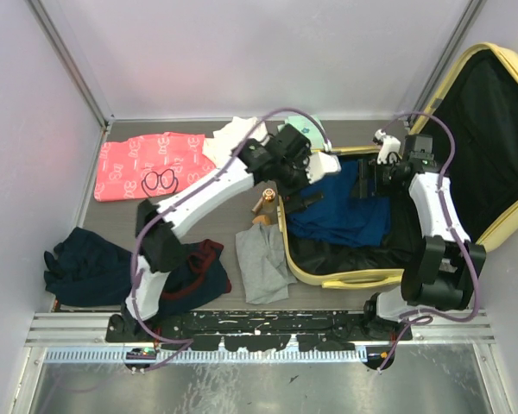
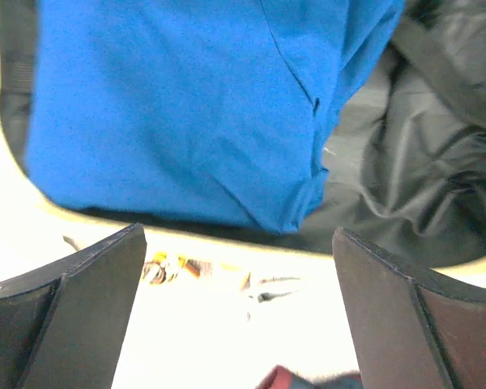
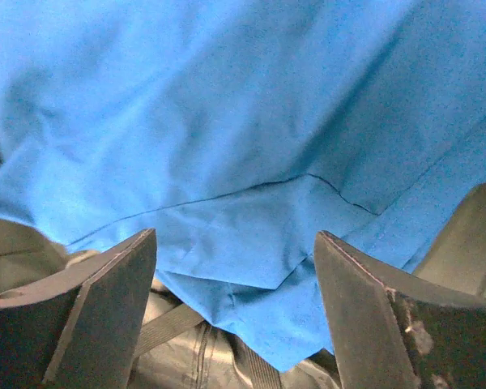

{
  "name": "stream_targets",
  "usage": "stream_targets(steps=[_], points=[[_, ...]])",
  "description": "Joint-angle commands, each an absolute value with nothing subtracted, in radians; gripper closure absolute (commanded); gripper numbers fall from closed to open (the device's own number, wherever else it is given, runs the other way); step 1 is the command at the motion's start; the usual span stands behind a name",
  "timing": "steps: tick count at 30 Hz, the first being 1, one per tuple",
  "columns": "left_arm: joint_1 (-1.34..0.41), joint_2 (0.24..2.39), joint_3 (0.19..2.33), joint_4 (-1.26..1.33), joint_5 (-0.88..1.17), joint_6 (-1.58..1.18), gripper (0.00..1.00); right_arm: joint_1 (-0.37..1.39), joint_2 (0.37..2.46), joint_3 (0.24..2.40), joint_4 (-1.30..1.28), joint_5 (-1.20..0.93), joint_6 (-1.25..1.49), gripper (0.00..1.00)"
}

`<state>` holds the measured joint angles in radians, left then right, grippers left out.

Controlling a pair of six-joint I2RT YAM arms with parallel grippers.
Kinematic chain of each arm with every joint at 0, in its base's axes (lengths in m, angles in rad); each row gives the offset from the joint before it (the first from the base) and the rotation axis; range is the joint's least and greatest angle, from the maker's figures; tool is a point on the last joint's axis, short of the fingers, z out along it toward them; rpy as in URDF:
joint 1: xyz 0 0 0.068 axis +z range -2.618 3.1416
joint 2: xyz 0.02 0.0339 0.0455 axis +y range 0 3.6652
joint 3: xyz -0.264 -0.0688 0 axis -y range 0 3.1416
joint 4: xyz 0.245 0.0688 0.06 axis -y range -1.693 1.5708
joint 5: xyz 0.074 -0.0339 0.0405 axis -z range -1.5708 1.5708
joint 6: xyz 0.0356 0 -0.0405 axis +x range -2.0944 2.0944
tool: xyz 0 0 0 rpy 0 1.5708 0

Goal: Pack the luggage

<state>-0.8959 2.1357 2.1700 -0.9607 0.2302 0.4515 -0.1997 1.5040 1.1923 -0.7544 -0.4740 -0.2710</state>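
Note:
The pale yellow luggage (image 1: 350,278) lies open at the right, its lid (image 1: 497,129) raised against the wall. A blue garment (image 1: 341,214) lies inside on the black lining; it covers part of the left wrist view (image 2: 170,105) and fills the right wrist view (image 3: 243,121). My left gripper (image 1: 304,183) hovers over the suitcase's left rim (image 2: 186,235), open and empty, the garment just beyond its fingertips. My right gripper (image 1: 369,178) hovers above the garment's far edge, open and empty, with the lining strap (image 3: 166,328) below it.
On the table left of the suitcase lie a grey cloth (image 1: 261,263), a pink patterned garment (image 1: 151,164), a white garment (image 1: 233,138), navy clothes (image 1: 91,267), a navy piece with red trim (image 1: 198,272) and a small copper object (image 1: 265,200).

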Motion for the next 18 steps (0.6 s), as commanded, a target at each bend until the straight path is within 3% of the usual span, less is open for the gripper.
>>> stream_targets(steps=[1,5,12,18], points=[[-0.816,1.938,2.138,-0.995,0.346,0.369,0.02,-0.200,1.399,1.275,-0.788,-0.568,-0.259,0.14],[-0.678,1.872,2.066,-0.994,0.379,0.338,0.02,-0.194,1.381,1.326,-0.769,-0.607,-0.172,0.01],[-0.348,1.914,1.972,-1.001,0.367,0.370,0.02,-0.080,1.381,1.398,-0.663,-0.587,0.006,0.01],[-0.098,2.143,2.166,-1.040,0.308,0.333,0.07,-0.003,1.382,1.411,-0.559,-0.553,0.124,0.01]])
